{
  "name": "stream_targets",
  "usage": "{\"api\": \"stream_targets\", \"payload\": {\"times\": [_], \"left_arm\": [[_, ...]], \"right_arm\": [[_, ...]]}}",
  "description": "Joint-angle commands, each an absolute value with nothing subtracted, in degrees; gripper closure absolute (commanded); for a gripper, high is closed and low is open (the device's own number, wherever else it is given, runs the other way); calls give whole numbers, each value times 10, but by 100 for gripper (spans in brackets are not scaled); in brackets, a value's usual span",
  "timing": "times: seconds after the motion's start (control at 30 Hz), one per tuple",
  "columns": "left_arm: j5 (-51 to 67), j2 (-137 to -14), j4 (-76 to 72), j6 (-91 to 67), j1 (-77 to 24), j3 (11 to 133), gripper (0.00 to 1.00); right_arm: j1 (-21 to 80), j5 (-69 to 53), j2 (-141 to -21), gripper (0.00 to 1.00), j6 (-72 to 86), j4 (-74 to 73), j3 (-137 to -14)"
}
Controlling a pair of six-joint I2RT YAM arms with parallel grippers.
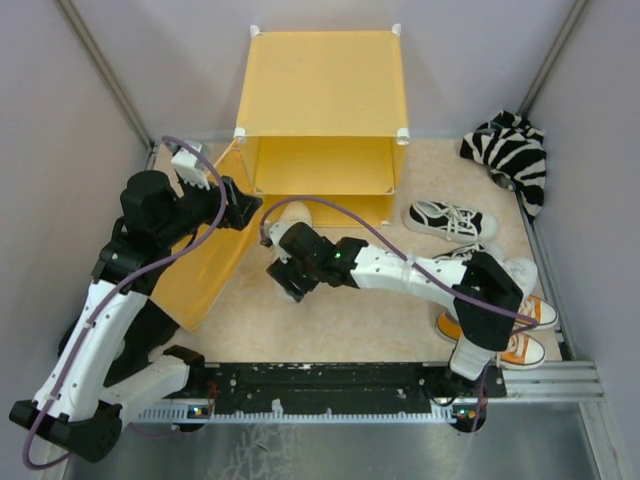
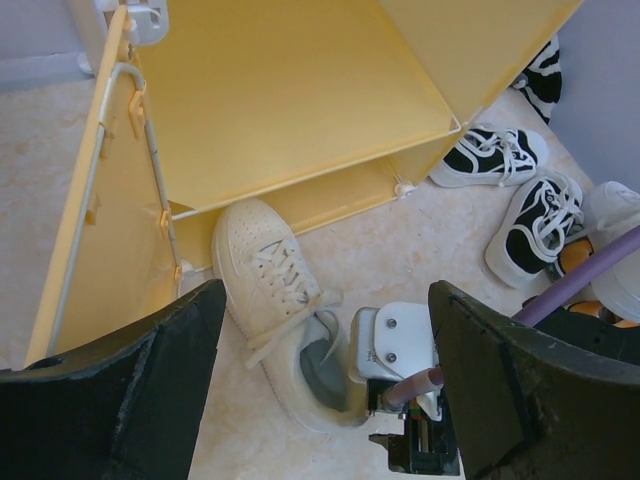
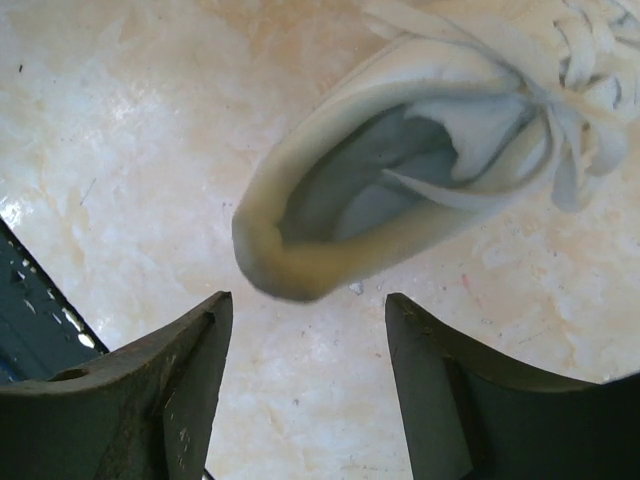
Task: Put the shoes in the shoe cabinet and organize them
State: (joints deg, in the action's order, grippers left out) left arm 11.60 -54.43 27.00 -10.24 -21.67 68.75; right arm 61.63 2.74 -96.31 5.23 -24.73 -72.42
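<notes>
- Starting at the lower right of the top view, the orange shoes [image 1: 515, 348] are seen side by side on the counter [image 1: 340, 325], partly hidden by the right arm.
- Left of centre in that view, the right gripper [image 3: 305, 310] is held low over the counter. Its fingers are spread wide and nothing is held between them.
- Just beyond those fingers, the heel of an off-white shoe [image 3: 400, 170] is seen, close to the fingers but not touched by them.
- That shoe is laid upright on the counter with its toe at the lower front edge of the shoe cabinet [image 1: 325, 85]. Whether the toe is inside cannot be told.
- To the upper left of it, the left gripper [image 2: 325, 300] is open and empty, held above the shoe beside the door [image 1: 205, 265], which is swung fully open.
- At centre right, the black shoes [image 1: 448, 220] are found on the counter, just right of the cabinet.
- The cabinet is placed at the top centre, its open front turned toward the arms.
- In the upper right corner, a zebra-striped bundle [image 1: 512, 150] is seen against the wall.
</notes>
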Motion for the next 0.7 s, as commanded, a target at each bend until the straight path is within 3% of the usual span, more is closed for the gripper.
{"api": "stream_targets", "payload": {"times": [0.0,0.2,0.5,0.67], "left_arm": [[118,-544,258,-91,-218,701,12],[121,-543,249,-87,-219,701,11],[115,-539,250,-61,-218,699,10],[125,-539,233,-54,-218,696,9]], "right_arm": [[617,55,-891,35,84,-303,-759],[586,226,-777,20,208,-470,-741],[337,281,-574,26,364,-632,-617],[304,317,-562,27,388,-685,-634]]}}
